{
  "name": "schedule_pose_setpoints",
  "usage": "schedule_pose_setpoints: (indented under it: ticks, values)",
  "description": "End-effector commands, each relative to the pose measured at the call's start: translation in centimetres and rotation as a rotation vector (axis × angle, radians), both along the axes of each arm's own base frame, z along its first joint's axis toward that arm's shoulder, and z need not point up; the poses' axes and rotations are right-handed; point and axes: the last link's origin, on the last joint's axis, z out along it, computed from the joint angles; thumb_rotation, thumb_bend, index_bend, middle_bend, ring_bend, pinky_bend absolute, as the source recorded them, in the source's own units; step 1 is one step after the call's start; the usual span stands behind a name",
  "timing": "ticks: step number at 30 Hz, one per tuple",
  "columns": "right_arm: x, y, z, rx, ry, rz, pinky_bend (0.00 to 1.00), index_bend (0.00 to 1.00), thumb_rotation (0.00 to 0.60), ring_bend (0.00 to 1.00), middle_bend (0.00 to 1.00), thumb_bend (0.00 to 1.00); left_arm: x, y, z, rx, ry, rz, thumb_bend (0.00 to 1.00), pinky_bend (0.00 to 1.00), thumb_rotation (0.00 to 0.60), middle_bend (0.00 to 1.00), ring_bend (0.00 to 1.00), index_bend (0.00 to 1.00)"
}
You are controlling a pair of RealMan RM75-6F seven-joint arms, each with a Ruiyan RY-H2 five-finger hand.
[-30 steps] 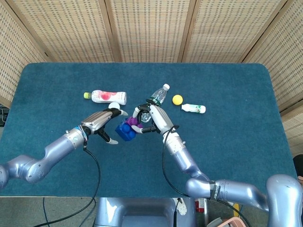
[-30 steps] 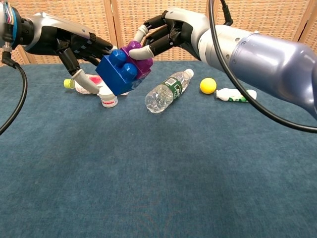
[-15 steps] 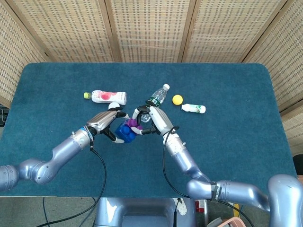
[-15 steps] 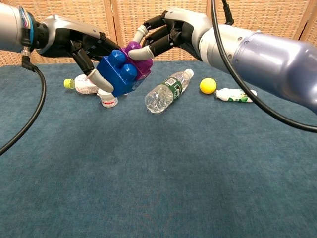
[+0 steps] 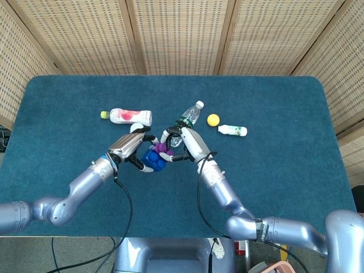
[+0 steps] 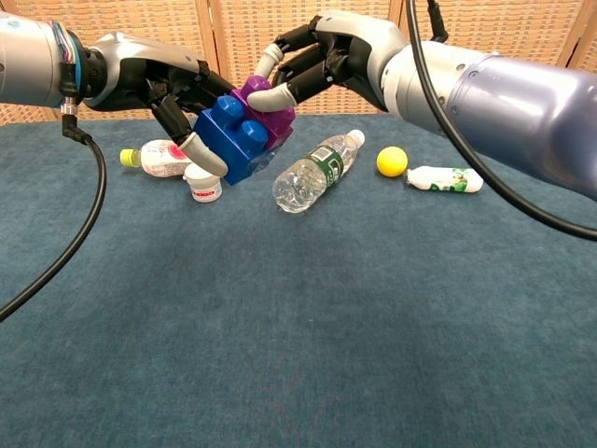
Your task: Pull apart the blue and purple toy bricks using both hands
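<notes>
A blue brick (image 6: 235,140) and a purple brick (image 6: 272,116) are joined and held in the air above the table's middle. My left hand (image 6: 171,91) grips the blue brick (image 5: 152,160) from the left, its thumb under the brick's lower edge. From the right, my right hand (image 6: 322,58) holds the purple brick (image 5: 161,147), thumb across its top. In the head view the left hand (image 5: 131,149) and the right hand (image 5: 187,144) meet over the bricks and partly hide them.
On the blue table (image 5: 273,170) lie a clear water bottle (image 6: 312,172), a yellow ball (image 6: 392,161), a small white bottle (image 6: 444,178) and a pink-and-white bottle (image 5: 128,116). A small white cup (image 6: 203,182) stands beneath the left hand.
My left hand has moved right and closed onto the blue brick, which it was only beside a second ago. The right hand kept hold of the purple brick, shifting slightly right.
</notes>
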Motion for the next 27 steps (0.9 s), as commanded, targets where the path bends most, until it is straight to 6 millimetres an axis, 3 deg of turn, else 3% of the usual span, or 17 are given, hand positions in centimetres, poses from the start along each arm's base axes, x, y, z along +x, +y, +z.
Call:
schedule_pose_setpoints:
  ticks: [1,8,15,19,27]
  values:
    - [0.0,0.0,0.0,0.000,-0.001,0.000,0.06,0.63,0.600,0.28,0.65,0.32,0.0,0.0,-0.1,0.005,0.003,-0.002,0.13,0.00,0.600,0.35,0.00,0.65]
    - [0.0,0.0,0.3,-0.005,-0.004,-0.002,0.06,0.63,0.600,0.28,0.65,0.32,0.0,-0.1,-0.2,0.021,0.008,0.003,0.24,0.00,0.600,0.41,0.01,0.74]
    - [-0.5,-0.5,1.5,-0.024,-0.012,-0.015,0.06,0.63,0.600,0.28,0.65,0.32,-1.3,0.5,0.9,0.081,0.047,0.018,0.26,0.00,0.600,0.42,0.02,0.75]
    - [-1.4,-0.8,3.0,-0.044,-0.007,-0.019,0.06,0.63,0.600,0.28,0.65,0.32,-4.8,1.5,2.8,0.125,0.106,0.078,0.26,0.00,0.600,0.42,0.03,0.75]
    - [-3.7,-1.0,3.9,-0.066,0.075,-0.024,0.06,0.63,0.600,0.28,0.65,0.32,-10.6,2.1,5.6,0.178,0.231,0.106,0.26,0.00,0.600,0.42,0.03,0.75]
